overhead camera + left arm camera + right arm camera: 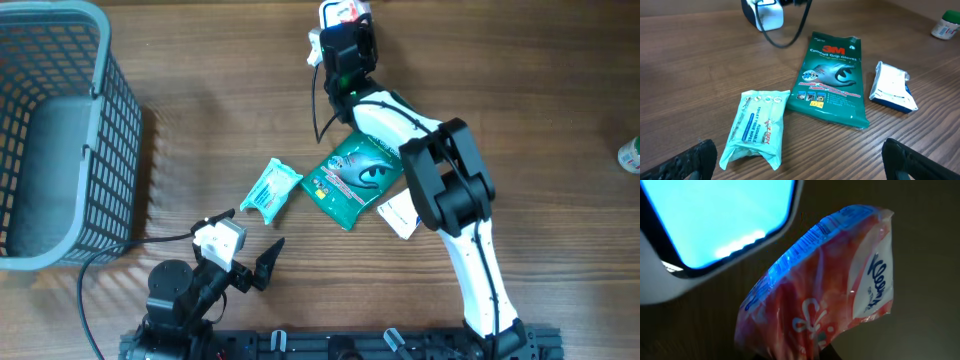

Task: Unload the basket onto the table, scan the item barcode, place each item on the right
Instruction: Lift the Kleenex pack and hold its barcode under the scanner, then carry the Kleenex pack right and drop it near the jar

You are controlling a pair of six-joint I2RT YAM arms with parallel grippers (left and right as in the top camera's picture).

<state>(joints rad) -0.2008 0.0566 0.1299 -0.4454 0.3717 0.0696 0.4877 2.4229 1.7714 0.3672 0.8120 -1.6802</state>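
The wooden table [560,90] is filling the overhead view, and the grey mesh basket [60,130] is sitting at its upper left. The right arm [450,190] is stretching from the bottom edge up to the top centre, where the right gripper [345,30] is clenching the Kleenex pack [825,290] from below. In the right wrist view that red and white pack is taking up the centre and lower part of the frame. Its barcode [810,245] is running along the upper edge, lit blue and facing the scanner window [720,215], which is glowing in the upper left, close by.

Mid-table, the green 3M glove pack [832,75] is lying flat. The teal wipes packet [757,127] is lying to its left, touching it at the corner, and a small white and blue packet [892,87] is lying to its right. The left gripper [256,228] is hanging at the lower left with its jaws spread wide and nothing between them. Its dark fingers [695,160] are showing at the bottom corners of the left wrist view. A small bottle [630,155] is standing at the right edge.
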